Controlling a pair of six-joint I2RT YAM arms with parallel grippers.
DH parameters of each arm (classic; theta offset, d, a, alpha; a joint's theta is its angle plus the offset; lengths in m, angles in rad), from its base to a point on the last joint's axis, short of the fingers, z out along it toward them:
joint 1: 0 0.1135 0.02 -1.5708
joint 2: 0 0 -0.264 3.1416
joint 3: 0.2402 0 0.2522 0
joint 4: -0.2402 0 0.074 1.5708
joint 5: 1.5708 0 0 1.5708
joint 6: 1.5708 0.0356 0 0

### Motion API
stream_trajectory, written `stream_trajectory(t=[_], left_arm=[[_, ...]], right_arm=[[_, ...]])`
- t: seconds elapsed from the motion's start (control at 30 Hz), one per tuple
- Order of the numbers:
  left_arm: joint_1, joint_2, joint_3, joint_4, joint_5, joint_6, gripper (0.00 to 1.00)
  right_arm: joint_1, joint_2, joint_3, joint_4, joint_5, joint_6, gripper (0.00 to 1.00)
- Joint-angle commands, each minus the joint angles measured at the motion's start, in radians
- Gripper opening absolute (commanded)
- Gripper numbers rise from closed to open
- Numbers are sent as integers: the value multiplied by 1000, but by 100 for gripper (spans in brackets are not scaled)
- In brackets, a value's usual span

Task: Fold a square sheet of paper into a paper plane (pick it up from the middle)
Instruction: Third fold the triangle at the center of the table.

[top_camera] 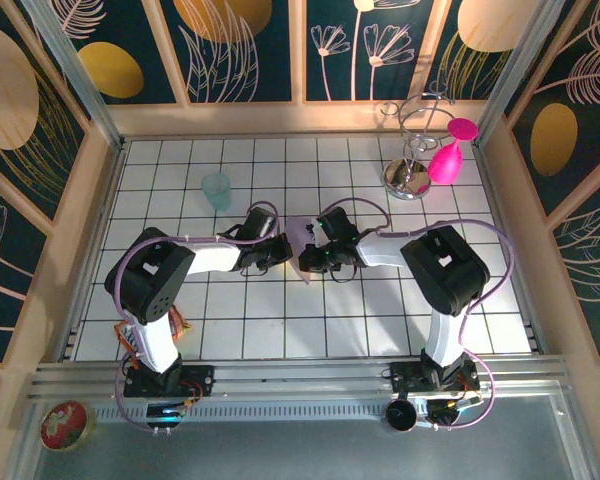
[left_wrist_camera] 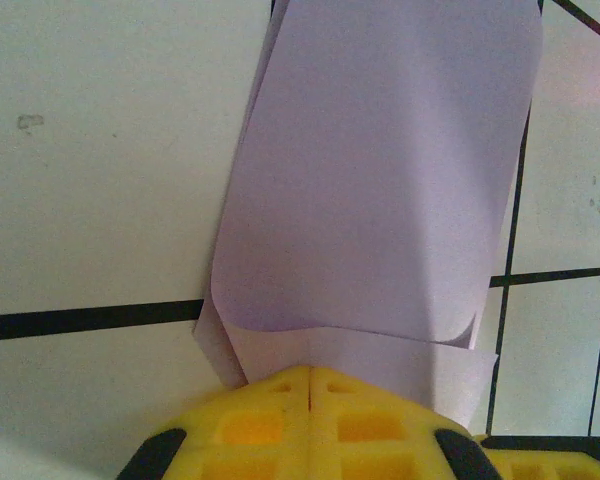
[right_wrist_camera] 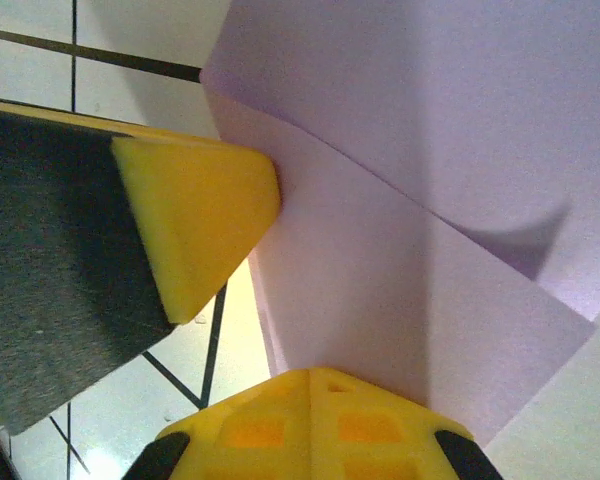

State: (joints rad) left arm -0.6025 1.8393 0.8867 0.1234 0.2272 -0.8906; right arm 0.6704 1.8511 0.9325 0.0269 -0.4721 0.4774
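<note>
The pale lilac sheet of paper (top_camera: 302, 238) is folded into several layers and held just above the tiles at the table's middle. My left gripper (top_camera: 280, 254) is shut on its left edge. In the left wrist view the yellow fingertips (left_wrist_camera: 310, 376) pinch the lower layer while a curled flap of the paper (left_wrist_camera: 380, 180) lies over it. My right gripper (top_camera: 311, 262) is shut on the opposite edge. The right wrist view shows the creased paper (right_wrist_camera: 420, 150) above the gripper (right_wrist_camera: 310, 374), with a left finger (right_wrist_camera: 195, 215) beside it. Whether it has a paper plane's shape I cannot tell.
A translucent teal cup (top_camera: 217, 190) stands at the back left of the tiled table (top_camera: 280, 320). A metal stand (top_camera: 408, 178) with a pink bulb (top_camera: 445, 160) is at the back right. Raised wooden walls (top_camera: 90, 230) stand at the back, left and right of the table.
</note>
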Motion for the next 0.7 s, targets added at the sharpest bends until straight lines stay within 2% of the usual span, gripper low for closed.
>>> stream_trajectory(t=[0.0,0.2,0.4,0.67], left_arm=[[1,37,-26,-91,-31,14,0],[0,39,-28,-94,-36,13,0],[0,42,-24,-97,-37,14,0],[0,29,-21,-98,-37,15,0]], right_arm=[[16,5,-13,-1,-18,-2,0],[38,-33,-106,-35,-33,-38,0],[38,-158,-206,-60,-36,-61,0],[22,-267,-175,-4,23,-39,0]])
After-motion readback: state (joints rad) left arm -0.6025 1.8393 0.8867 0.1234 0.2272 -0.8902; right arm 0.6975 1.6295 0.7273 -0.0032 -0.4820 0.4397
